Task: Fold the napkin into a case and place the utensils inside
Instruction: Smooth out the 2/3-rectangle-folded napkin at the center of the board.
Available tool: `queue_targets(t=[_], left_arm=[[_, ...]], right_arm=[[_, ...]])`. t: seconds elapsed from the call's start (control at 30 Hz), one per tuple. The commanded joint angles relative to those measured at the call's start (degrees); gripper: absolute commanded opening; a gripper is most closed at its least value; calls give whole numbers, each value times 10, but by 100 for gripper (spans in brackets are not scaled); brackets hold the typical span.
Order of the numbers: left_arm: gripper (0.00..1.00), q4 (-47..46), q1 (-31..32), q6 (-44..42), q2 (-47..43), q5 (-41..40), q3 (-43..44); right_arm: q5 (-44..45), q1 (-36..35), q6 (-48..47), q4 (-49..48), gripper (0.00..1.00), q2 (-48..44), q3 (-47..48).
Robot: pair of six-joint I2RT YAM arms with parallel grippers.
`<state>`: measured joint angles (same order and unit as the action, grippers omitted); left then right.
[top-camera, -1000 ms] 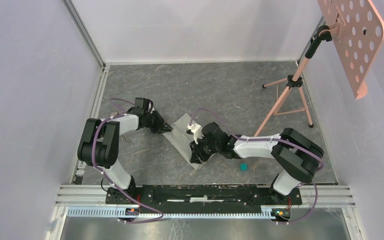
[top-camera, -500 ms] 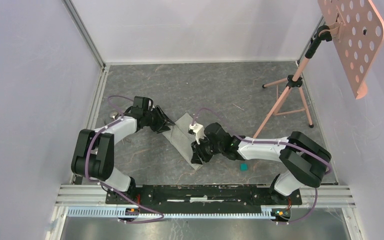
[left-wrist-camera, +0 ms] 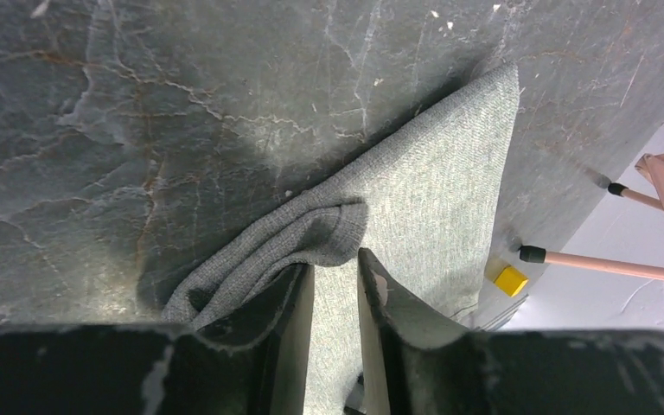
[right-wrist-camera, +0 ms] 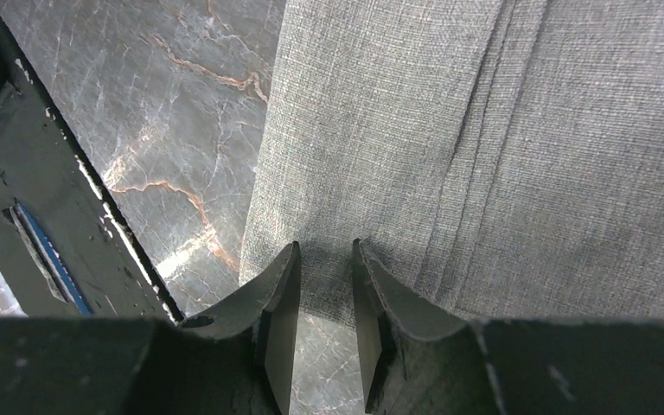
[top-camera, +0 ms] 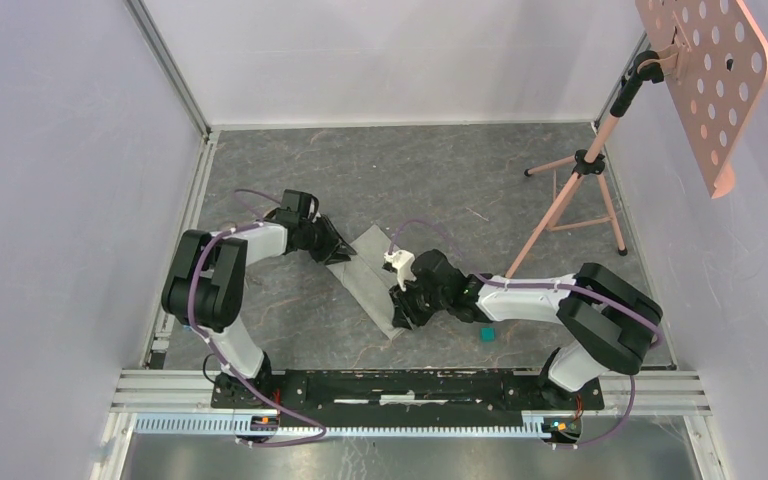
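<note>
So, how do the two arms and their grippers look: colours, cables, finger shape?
Both the left arm and the right arm have white link shells with bulky black joints. A purple cable runs loosely along each arm. The right arm carries a small white part near its wrist. The left gripper and right gripper have black, tapering fingers, scuffed with pale marks.

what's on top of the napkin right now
Only the left end effector and right end effector, one over each end of the napkin. Nothing else shows on it; anything inside its folds is covered.
</note>
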<state>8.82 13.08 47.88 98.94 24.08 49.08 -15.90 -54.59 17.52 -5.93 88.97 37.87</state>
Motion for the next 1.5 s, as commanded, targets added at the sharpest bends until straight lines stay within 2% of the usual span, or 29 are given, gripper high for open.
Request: queue_targets(t=[0.0,0.1,0.2,0.27,0.33,0.47,0.63,0.8,0.9,1.03,1.2,1.37,1.47], left_arm=[[42,13,8,-13,-37,-49,6],[56,41,10,-29,-75,-34,4],[60,67,10,-40,-127,-36,-19],[59,61,10,-28,-155,-35,-46],[57,16,10,-4,-164,-20,-81],[51,-48,10,18,-101,-6,-105],[49,-54,10,3,-46,-31,-105],[54,-26,10,-3,-114,-34,-117],[60,29,10,-19,-174,-34,-94],[71,84,7,-34,-233,-36,-62],[78,107,-12,-49,-266,-34,-57],[79,100,-11,-62,-251,-5,-62],[80,98,4,-59,-235,-12,-69]], right_arm=[[16,-3,-11,10,34,-13,17],[-2,-3,-12,17,35,-25,37],[-5,-3,-12,19,36,-30,46],[-1,-2,-15,15,36,-26,42],[3,7,-18,12,36,-16,34],[-18,30,-11,-8,36,1,7],[10,30,-9,-12,36,-3,-27],[61,16,-31,46,37,-26,7],[108,-3,-53,116,44,-33,62],[183,-48,-69,190,59,-27,139],[230,-88,-61,225,71,-7,184],[234,-55,-36,197,76,-33,170],[197,9,-42,185,77,-34,158]])
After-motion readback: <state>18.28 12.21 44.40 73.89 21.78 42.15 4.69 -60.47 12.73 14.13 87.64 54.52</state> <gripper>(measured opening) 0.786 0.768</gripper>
